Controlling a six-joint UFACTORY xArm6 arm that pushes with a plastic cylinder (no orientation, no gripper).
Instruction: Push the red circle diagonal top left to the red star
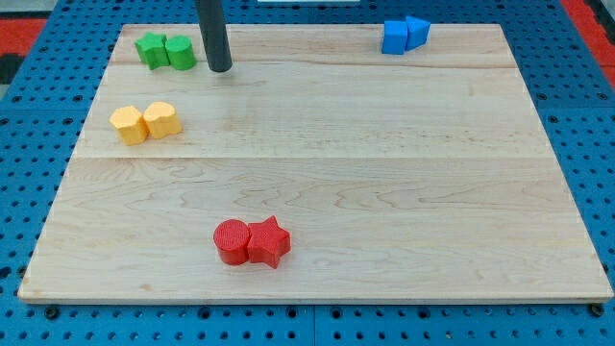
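The red circle (231,241) lies near the view's bottom, touching the left side of the red star (270,240). My tip (220,68) rests on the board near the view's top left, just right of the green blocks and far above the red pair.
Two green blocks (164,50) sit side by side at the top left. Two yellow blocks (145,122) sit together at the left. Two blue blocks (405,35) sit together at the top right. The wooden board (384,192) lies on a blue pegboard.
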